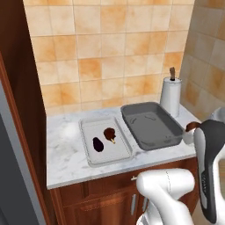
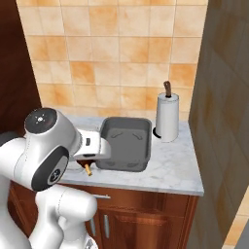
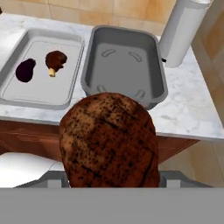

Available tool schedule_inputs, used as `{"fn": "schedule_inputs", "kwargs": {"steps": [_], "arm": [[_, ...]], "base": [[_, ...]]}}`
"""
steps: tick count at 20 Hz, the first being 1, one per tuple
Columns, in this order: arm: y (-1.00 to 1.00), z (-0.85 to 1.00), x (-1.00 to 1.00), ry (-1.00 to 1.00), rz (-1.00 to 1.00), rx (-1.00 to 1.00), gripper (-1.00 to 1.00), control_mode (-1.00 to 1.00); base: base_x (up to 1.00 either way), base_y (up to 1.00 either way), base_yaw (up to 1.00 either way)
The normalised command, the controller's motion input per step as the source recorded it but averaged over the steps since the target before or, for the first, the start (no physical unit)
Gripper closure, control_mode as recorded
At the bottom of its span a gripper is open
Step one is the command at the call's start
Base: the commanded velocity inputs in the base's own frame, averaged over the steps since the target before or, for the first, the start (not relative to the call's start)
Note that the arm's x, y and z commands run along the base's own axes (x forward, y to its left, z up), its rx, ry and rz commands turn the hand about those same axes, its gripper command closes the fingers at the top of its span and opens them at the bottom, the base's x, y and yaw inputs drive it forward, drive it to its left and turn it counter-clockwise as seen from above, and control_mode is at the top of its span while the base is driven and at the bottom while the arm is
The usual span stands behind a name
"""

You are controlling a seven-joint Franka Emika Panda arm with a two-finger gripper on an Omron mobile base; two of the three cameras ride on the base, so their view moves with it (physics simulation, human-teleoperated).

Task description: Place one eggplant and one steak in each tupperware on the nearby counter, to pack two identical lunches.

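In the hand view a large steak [image 3: 108,140] fills the lower centre, gripped between the jaws. On the counter [image 1: 66,154], the pale tray [image 1: 105,139] at centre holds an eggplant [image 1: 98,144] and a second steak [image 1: 109,133]; the dark tray [image 1: 151,125] sits right of it, beside a paper towel roll [image 1: 171,96].

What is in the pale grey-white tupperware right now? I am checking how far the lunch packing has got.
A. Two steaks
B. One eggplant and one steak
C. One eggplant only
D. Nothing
B: the pale grey-white tupperware holds a purple-black eggplant beside a reddish-brown steak, while the dark grey tupperware next to it has nothing in it.
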Motion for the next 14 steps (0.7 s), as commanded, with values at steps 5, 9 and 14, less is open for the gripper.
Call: {"fn": "schedule_inputs", "kwargs": {"steps": [5, 9, 14], "arm": [[0.00, -0.02, 0.45, 0.06, -0.03, 0.00, 1.00, -1.00], [0.00, 0.00, 0.82, 0.01, -0.06, 0.00, 1.00, -1.00], [-0.14, -0.26, 0.80, -0.01, -0.14, 0.12, 1.00, -1.00]], "base": [[0.00, 0.00, 0.00], [0.00, 0.00, 0.00], [0.00, 0.00, 0.00]]}}
